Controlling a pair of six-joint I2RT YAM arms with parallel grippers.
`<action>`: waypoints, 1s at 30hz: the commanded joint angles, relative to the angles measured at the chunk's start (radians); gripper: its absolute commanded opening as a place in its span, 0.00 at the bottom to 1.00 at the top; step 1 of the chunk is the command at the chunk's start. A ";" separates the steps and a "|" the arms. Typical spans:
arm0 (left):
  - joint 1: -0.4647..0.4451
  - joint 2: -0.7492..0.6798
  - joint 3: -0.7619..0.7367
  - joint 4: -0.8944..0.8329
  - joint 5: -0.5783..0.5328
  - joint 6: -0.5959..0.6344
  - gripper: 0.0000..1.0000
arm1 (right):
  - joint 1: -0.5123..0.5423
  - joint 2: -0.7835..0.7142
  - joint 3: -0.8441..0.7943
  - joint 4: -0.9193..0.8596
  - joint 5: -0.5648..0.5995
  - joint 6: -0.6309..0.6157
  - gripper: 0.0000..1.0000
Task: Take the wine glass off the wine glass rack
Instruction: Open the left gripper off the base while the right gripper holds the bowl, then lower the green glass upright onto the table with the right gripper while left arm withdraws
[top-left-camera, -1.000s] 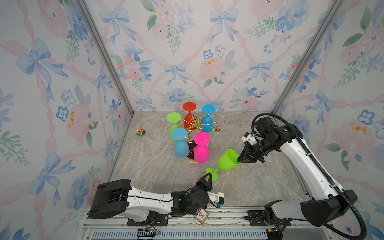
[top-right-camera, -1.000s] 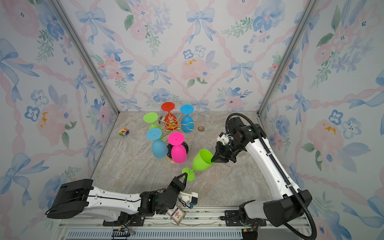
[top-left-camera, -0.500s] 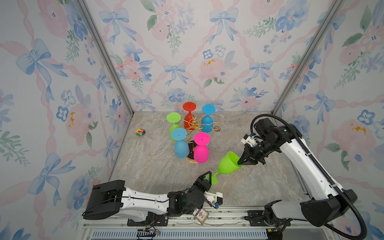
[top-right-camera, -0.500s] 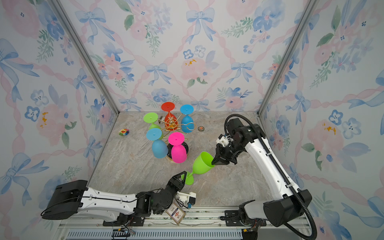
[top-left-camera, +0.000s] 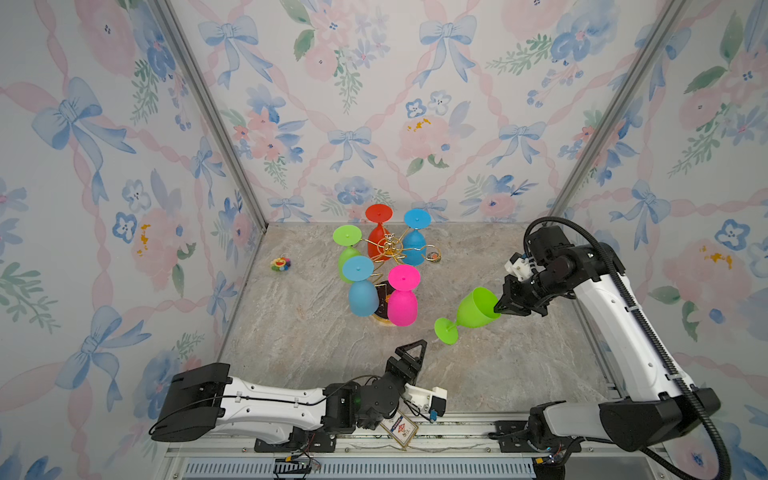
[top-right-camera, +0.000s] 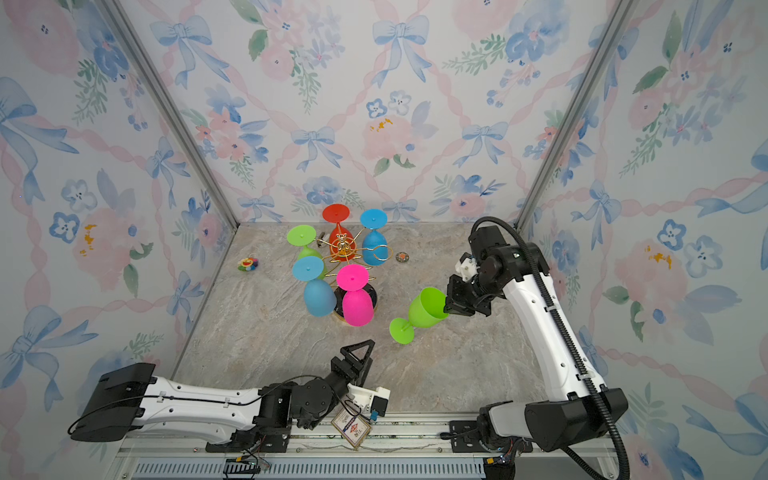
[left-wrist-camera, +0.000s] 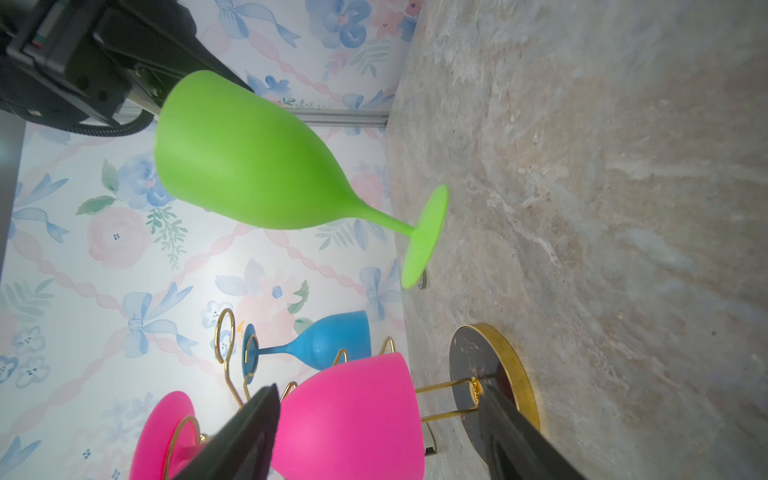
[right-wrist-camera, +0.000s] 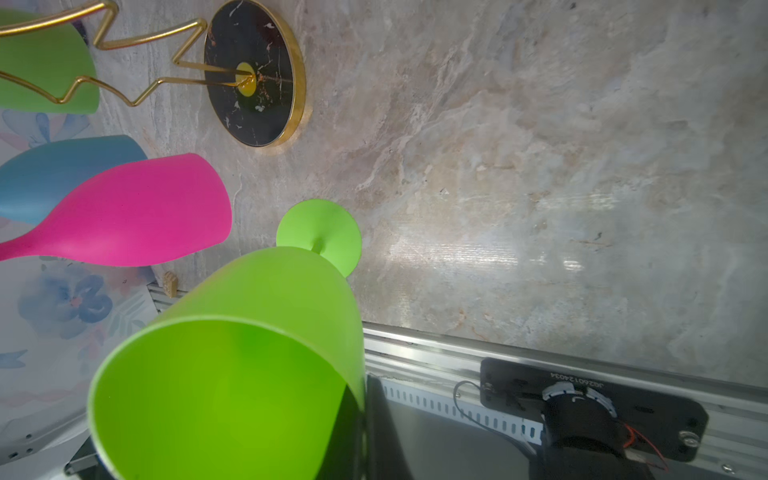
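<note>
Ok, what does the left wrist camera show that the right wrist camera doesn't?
Only left wrist: the open left pincer and a loop-ended rack arm. Only right wrist: the inside of the held green wine glass, a second green glass and the slotted front rail. Both: that held glass, the pink glass, the rack's black base and the marble tabletop.

Tilted green wine glass (top-left-camera: 473, 309) beside rack (top-left-camera: 389, 246)

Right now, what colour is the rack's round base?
The rack base is black, gold-rimmed; right wrist view shows it best.
</note>
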 joint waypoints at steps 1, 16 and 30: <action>-0.005 0.018 0.111 -0.039 0.034 -0.238 0.78 | -0.016 -0.023 0.031 0.051 0.178 -0.041 0.00; -0.002 -0.002 0.540 -0.366 0.073 -1.032 0.91 | -0.085 0.111 0.076 0.177 0.531 -0.233 0.00; 0.114 -0.051 0.847 -0.776 -0.090 -1.430 0.98 | -0.148 0.466 0.387 0.248 0.450 -0.244 0.00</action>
